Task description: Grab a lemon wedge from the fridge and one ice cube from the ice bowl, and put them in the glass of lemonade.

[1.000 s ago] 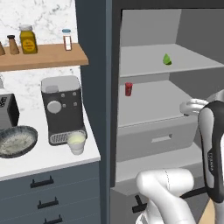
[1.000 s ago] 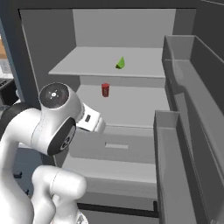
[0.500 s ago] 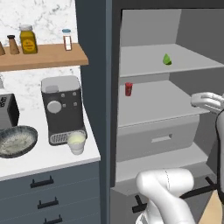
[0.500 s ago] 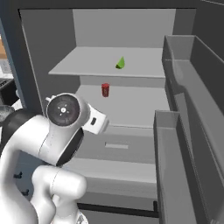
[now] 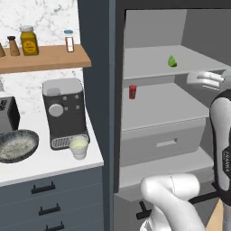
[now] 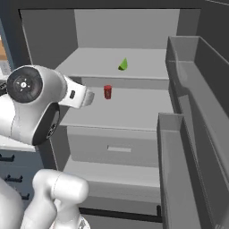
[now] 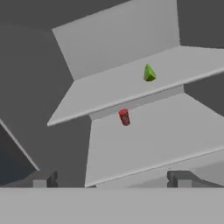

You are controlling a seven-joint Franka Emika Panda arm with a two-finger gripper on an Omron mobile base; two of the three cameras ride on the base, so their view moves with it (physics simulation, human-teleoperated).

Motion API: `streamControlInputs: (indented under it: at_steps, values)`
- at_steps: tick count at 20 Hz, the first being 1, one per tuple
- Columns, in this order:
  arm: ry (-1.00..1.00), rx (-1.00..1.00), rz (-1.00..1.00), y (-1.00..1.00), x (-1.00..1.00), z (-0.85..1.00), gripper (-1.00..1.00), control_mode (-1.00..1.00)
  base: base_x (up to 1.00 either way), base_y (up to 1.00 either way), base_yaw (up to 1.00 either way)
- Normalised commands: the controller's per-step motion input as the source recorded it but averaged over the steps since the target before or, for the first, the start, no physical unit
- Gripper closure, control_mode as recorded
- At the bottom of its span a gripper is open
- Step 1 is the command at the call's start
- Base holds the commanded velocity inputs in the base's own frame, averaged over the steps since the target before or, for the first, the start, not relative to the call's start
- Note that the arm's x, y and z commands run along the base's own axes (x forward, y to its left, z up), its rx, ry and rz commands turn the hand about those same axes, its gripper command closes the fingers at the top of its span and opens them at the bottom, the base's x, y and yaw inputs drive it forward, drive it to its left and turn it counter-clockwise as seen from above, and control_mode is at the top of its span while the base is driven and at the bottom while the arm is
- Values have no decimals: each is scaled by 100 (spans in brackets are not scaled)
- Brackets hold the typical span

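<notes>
Reaching toward the open fridge (image 6: pixel 134 27), with the hand (image 7: pixel 111 177) held in front of the shelves, short of the lemon wedge (image 7: pixel 149 73) and pinching nothing, fingertips (image 7: pixel 42 178) spread wide apart with clear space between them. Sat alone on the upper shelf (image 6: pixel 98 67), that tiny yellow-green wedge, toward the front and well apart from the small red can (image 6: pixel 108 91) on the shelf below. Judged light and small, likely a little soft and slick at the cut faces, so apt to squirt or roll out of a hard pinch. Best taken across its two flat sides, low near the shelf, with a gentle close rather than by the pointed top. Stood on the worktop (image 5: pixel 49 160) at the left, the glass of lemonade (image 5: pixel 79 147), just in front of the coffee machine (image 5: pixel 63 113), with the ice bowl (image 5: pixel 17 145) near it beside the toaster (image 5: pixel 8 115). Nothing yet gathered for the glass, judging by how things lay; wedge first looked the step in hand.
</notes>
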Motion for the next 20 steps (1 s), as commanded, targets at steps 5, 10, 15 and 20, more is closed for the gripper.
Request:
streamControlInputs:
  at_steps: [5,10,15,20]
  values:
    - [12,-22,-2,12,52,97,-100,-100,0,0,0]
    - [28,-12,-1,-11,83,34,-100,-100,0,0,0]
    - [9,0,0,-42,74,-33,-100,-100,0,0,0]
    - [15,0,0,-41,84,-63,-100,-100,0,0,0]
